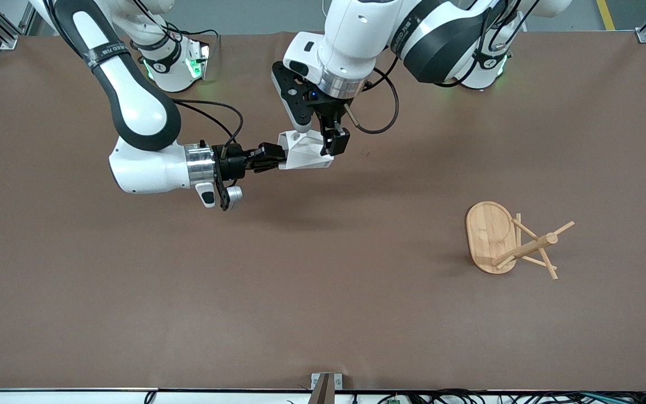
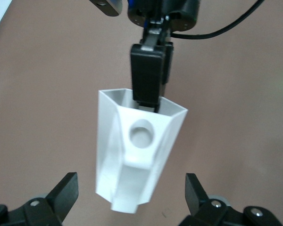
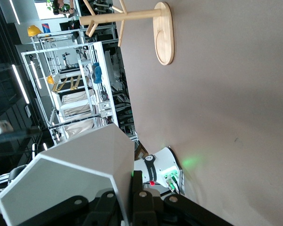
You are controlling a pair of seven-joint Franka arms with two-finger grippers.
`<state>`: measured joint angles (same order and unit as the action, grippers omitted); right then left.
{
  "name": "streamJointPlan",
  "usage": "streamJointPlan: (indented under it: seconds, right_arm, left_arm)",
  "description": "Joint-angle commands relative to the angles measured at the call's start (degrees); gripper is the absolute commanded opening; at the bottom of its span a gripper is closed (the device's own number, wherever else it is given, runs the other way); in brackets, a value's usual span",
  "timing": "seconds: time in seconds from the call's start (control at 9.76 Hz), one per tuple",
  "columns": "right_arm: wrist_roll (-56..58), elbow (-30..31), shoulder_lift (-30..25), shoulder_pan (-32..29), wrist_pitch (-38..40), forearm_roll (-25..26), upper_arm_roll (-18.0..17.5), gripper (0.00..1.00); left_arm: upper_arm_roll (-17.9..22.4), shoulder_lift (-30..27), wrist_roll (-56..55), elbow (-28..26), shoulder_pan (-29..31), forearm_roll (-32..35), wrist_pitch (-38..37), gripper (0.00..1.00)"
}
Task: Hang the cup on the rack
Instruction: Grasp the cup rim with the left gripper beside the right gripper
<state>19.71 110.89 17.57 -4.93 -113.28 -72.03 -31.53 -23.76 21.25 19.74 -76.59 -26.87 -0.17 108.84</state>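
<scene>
cup (image 1: 306,150) clamped at its rim by right end effector (image 1: 270,157), above table.

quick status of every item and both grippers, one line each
cup: lifted off the table, lying sideways, held at its rim.
rack: standing on the table toward the left arm's end, pegs bare.
right gripper: shut on the cup's rim, over the table's middle.
left gripper: open, fingers either side of the cup, not clamping it.
table: brown surface, only the rack resting on it.
</scene>
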Motion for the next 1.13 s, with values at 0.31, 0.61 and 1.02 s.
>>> streamJointPlan:
  seconds: [0.31, 0.61, 1.02]
  right_arm:
    - [0.86, 4.43, -4.91, -1.05, -0.36, -2.32, -1.34, 0.01]
    - [1.03, 4.34, -5.0, -0.96, -0.45, -4.61, -1.34, 0.01]
    - [1.03, 4.34, -5.17, -0.87, -0.71, -4.69, -1.34, 0.01]
  left_arm:
    - [-0.15, 2.49, 5.38, -3.02, 2.25, -2.88, 1.64, 1.0]
    - [-0.5, -0.15, 6.8, -5.76, 2.35, -3.79, 0.59, 1.0]
    - [-1.29, -0.33, 16.11, -6.11, 4.02, -7.57, -1.44, 1.0]
